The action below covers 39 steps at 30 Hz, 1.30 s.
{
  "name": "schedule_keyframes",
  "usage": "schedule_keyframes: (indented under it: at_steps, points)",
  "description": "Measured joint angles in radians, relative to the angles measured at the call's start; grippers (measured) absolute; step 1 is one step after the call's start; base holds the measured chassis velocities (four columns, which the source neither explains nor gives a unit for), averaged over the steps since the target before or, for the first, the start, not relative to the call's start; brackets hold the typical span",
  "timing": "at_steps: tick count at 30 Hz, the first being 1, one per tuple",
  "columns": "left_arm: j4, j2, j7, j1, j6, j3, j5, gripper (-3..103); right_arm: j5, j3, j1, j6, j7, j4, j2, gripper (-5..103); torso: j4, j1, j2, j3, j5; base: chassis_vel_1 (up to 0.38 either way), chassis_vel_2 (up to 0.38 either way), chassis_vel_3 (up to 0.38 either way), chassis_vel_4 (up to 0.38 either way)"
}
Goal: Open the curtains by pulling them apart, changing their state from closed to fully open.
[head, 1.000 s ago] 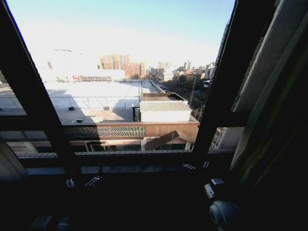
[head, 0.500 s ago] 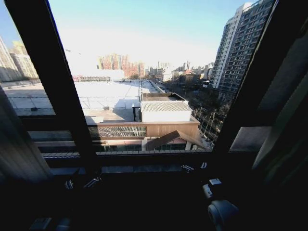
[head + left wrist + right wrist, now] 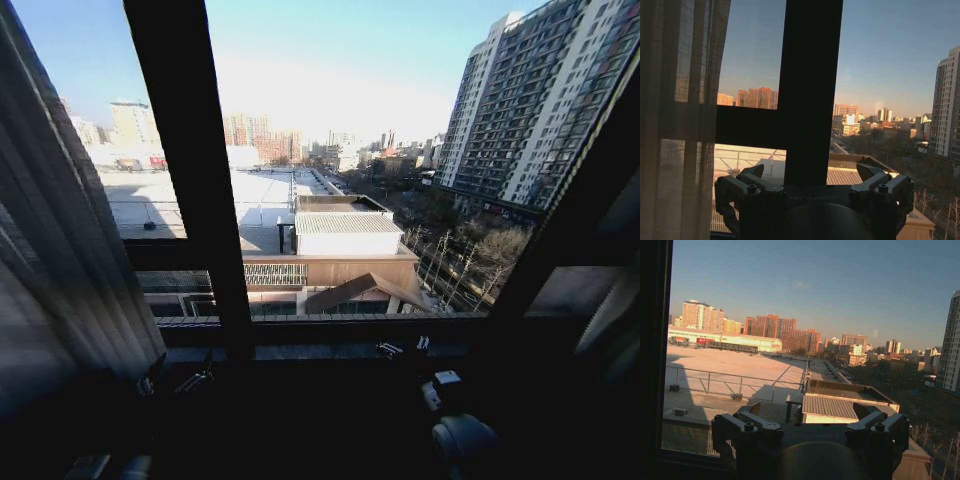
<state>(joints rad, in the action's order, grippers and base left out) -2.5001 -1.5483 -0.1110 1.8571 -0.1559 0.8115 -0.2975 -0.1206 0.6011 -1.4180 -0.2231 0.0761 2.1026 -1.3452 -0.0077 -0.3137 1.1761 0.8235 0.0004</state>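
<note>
At the far left of your head view hangs the left curtain panel (image 3: 60, 260), gathered into a dim sheaf of long vertical pleats, with the window glass beyond it bare across the middle. A pale strip at the right edge (image 3: 615, 315) may be the other panel, but you cannot be sure of that from what shows. Judged by how things lie, the curtains stand pulled well apart and the opening step looks close to finished.

Your left pincer (image 3: 812, 175) sits released, its two dark fingers spread wide with nothing between them, pointed at the dark upright window frame bar (image 3: 810, 85). The sheer panel (image 3: 680, 120) hangs just beside it, apart from the fingers, not touched. Your right pincer (image 3: 807, 415) is likewise spread and empty, facing clear glass and the rooftops outside.

If you judge the left panel still needs to go further, the next move calls for swinging the left pincer sideways into the folds and pinching several pleats together, since a single layer would likely slip.

That fabric is thin and translucent, off-white with a fine open weave; the frame bars show through it as shadows. Its pleats run straight and narrow. Frame bars are flat, matte, nearly black and rigid.
</note>
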Motion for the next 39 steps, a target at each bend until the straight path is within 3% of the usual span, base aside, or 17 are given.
schedule_keyframes:
  at_steps: [32, 39]
  points:
    - [0.009, 0.001, 0.001, -0.037, 0.002, -0.006, -0.009, 100, 0.016, -0.027, 0.044, 0.035, -0.019, -0.064, -0.012, 100, 0.0001, 0.000, 0.000, 0.000, -0.0001, 0.308, 0.388, -0.306, -0.389]
    - [0.030, 0.033, 0.006, -0.056, -0.006, -0.023, -0.001, 100, 0.012, -0.026, 0.059, 0.036, -0.022, -0.072, -0.011, 100, 0.0002, 0.000, 0.000, 0.000, -0.0009, 0.163, 0.174, -0.147, -0.197]
